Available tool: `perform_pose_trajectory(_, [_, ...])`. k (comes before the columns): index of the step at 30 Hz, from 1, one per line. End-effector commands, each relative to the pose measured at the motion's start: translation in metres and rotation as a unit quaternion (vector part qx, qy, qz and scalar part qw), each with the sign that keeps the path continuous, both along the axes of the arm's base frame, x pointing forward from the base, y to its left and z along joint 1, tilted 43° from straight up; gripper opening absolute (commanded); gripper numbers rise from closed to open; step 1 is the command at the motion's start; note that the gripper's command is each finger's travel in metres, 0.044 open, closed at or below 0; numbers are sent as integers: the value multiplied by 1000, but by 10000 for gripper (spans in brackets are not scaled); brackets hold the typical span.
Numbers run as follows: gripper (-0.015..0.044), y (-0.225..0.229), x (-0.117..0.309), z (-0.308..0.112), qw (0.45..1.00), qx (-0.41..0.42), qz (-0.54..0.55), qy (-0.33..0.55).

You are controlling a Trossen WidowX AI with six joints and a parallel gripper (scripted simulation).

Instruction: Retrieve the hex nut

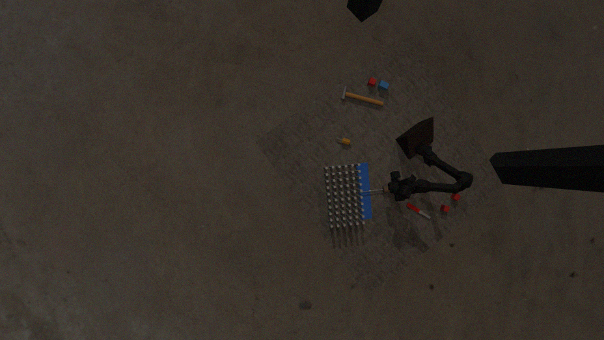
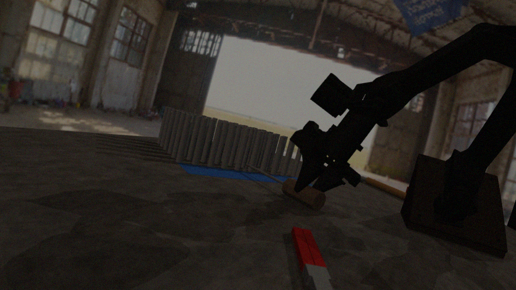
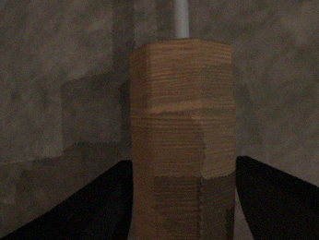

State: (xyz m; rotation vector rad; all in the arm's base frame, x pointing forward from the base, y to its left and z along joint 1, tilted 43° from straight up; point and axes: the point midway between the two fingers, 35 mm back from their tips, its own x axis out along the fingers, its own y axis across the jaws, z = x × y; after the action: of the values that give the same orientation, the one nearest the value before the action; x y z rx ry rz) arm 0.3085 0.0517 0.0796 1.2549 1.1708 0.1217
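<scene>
My gripper (image 1: 386, 189) (image 2: 306, 190) (image 3: 184, 170) is shut on the wooden handle (image 2: 314, 200) (image 3: 182, 92) of a tool, low over the table in front of the strip. The tool's thin metal rod (image 1: 375, 190) (image 2: 267, 174) (image 3: 182, 20) crosses above the blue taped strip (image 1: 366, 212) (image 2: 212, 172) and its far end is at the front row of spacers. Whether it touches a spacer cannot be told. The grey metal spacers (image 1: 347, 185) (image 2: 222, 144) stand upright in rows behind the strip. The hex nut cannot be made out in any view.
An orange-handled hammer (image 1: 364, 98) (image 2: 386, 187) and a small yellow tool (image 1: 346, 141) lie on the table. A red-and-grey tool (image 1: 413, 208) (image 2: 308, 246) lies near my arm. A red block (image 1: 371, 81) and a blue block (image 1: 383, 85) lie beyond the hammer; red blocks (image 1: 455, 197) (image 1: 444, 208) lie near my elbow.
</scene>
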Motion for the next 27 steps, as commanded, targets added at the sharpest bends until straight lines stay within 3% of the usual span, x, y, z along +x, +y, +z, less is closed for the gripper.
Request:
perform_pose_trajectory(1, [0,1,-2,2,1000,1,-2,1])
perform_pose_trajectory(27, [0,6,-12,6,1000,1,-2,2])
